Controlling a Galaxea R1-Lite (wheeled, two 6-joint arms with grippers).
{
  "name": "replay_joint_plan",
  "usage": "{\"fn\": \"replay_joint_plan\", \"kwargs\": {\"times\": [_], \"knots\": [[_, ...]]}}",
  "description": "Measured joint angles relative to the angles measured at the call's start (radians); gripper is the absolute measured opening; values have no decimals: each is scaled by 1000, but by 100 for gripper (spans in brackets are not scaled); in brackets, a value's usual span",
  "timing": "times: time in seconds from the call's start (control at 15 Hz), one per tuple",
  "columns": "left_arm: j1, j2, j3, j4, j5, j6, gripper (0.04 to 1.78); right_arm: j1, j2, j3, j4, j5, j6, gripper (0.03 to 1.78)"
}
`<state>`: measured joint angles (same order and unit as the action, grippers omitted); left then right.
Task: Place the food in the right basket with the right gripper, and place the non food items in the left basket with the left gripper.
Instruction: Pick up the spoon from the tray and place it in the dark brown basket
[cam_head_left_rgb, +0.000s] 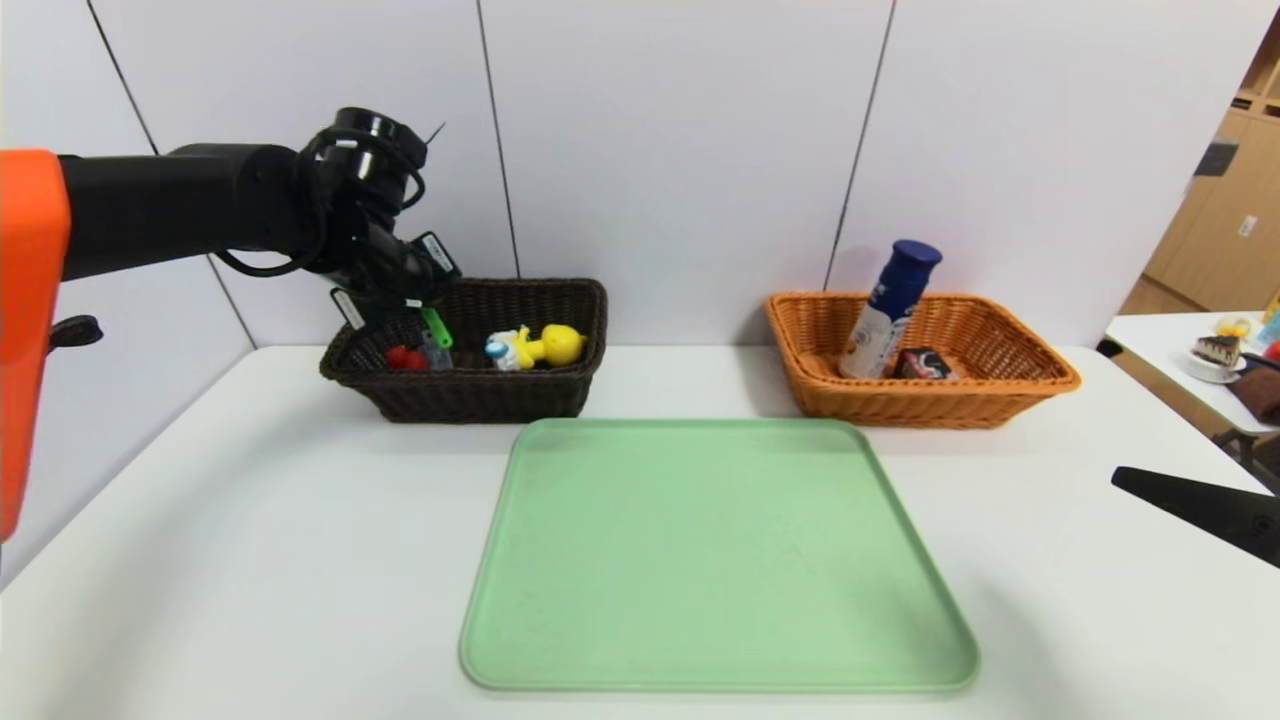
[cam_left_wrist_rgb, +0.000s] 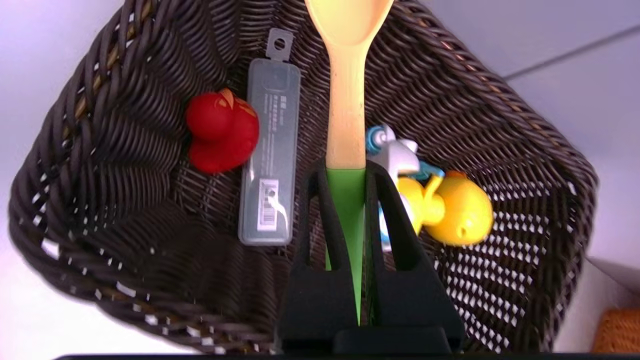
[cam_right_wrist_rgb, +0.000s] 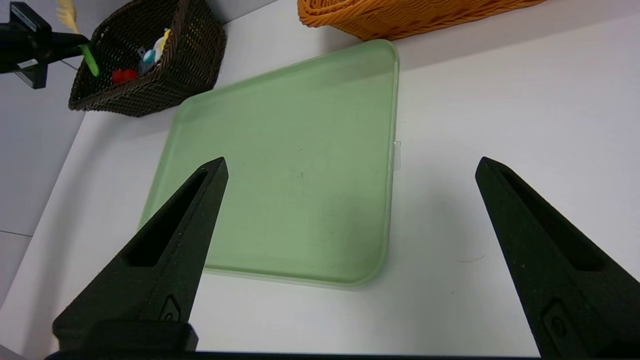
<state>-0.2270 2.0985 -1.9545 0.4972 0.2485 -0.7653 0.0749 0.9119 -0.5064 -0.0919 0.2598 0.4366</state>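
The tray (cam_head_left_rgb: 715, 560) lies before the left basket (cam_head_left_rgb: 470, 395) and right basket (cam_head_left_rgb: 920, 400).

My left arm reaches out far, and my left gripper (cam_left_wrist_rgb: 347, 175) points down with its fingers squeezed tight on something. My right gripper (cam_right_wrist_rgb: 350, 167) waits low at my side, its fingers spread wide.

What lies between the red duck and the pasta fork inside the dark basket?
The slim grey barcoded case lies on the dark basket floor between the red duck and the pasta fork, which the left gripper holds. The left wrist view shows it.
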Motion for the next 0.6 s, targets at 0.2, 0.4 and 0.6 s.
{"fn": "replay_joint_plan", "kwargs": {"times": [0.2,0.4,0.6], "knots": [[15,46,0,-13,1,2,12,0,-3,1,-5,-1,3,171],[16,68,0,-15,1,4,52,0,-3,2,-4,-2,3,171],[17,72,0,-16,2,5,91,0,-5,5,-4,0,2,171]]}}
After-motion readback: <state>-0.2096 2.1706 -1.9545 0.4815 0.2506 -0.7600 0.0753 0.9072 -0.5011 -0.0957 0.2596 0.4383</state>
